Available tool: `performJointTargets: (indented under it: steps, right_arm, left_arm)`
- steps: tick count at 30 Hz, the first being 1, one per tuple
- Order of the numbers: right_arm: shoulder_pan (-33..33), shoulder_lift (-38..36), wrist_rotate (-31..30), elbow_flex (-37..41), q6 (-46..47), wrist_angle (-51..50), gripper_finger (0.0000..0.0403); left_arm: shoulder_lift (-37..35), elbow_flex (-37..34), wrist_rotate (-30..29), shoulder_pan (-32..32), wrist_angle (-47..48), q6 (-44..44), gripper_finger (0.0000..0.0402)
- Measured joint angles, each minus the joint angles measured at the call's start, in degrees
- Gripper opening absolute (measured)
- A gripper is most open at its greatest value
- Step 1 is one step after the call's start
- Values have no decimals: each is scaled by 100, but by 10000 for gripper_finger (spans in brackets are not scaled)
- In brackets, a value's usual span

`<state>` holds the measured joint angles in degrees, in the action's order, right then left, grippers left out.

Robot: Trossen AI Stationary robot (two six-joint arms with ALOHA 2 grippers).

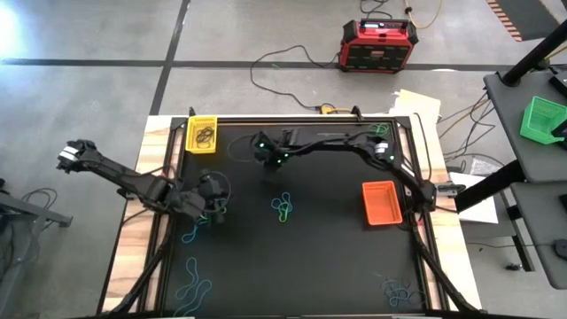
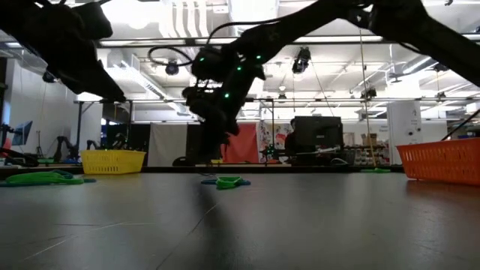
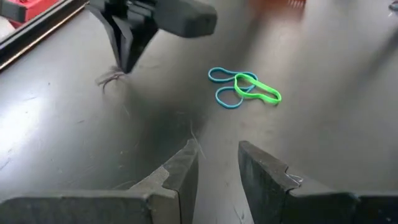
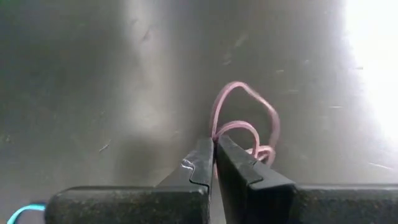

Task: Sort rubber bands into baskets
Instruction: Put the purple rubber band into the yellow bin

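Observation:
My right gripper (image 1: pixel 266 162) reaches over the black mat's far middle, right of the yellow basket (image 1: pixel 203 135), and is shut on a light pink rubber band (image 4: pixel 245 121). Over the mat's left side, my left gripper (image 3: pixel 217 152) stands open with nothing between its fingers. A little ahead of it, a blue and green cluster of bands (image 3: pixel 242 87) lies flat on the mat. More blue bands (image 1: pixel 190 288) lie near the front left and the front right (image 1: pixel 399 292). At the mat's right stands the orange basket (image 1: pixel 382 202). The green basket (image 1: pixel 542 120) sits on a side table off to the right. My right gripper pinches one strand of the pink band (image 4: pixel 216 138) between its two fingertips (image 3: pixel 126 62). The fingers come from above, slanting down. The band's slack loops (image 3: pixel 112 78) hang just below the tips, close over the mat. I cannot tell whether they touch it.
A red and black box (image 1: pixel 379 44) with cables stands on the floor beyond the table's far edge. Black frame rails (image 1: pixel 416 239) run along the mat's sides. Blue and green bands lie together just near of my left gripper.

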<state>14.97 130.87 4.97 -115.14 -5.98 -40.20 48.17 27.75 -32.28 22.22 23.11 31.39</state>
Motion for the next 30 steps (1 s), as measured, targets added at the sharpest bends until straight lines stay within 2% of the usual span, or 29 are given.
performJointTargets:
  steps: [7, 14, 17, 21, 30]
  right_arm:
    - [-111, 634, 4, -610, -63, -618, 9]
    - [-117, 845, 17, -920, -22, -793, 10]
    - [-124, 857, 5, -954, 30, -787, 21]
    - [-141, 795, 0, -939, 39, -711, 57]
    - [-170, 438, -3, -935, 157, -804, 167]
  left_arm:
    - [6, -66, -22, 10, -22, 88, 98]
    - [1, -75, -47, 10, -21, 73, 98]
    - [14, -75, -248, 9, -28, 70, 98]
    - [2, -77, -708, 8, -57, 106, 98]
    - [39, -79, -1361, 5, -224, 120, 101]
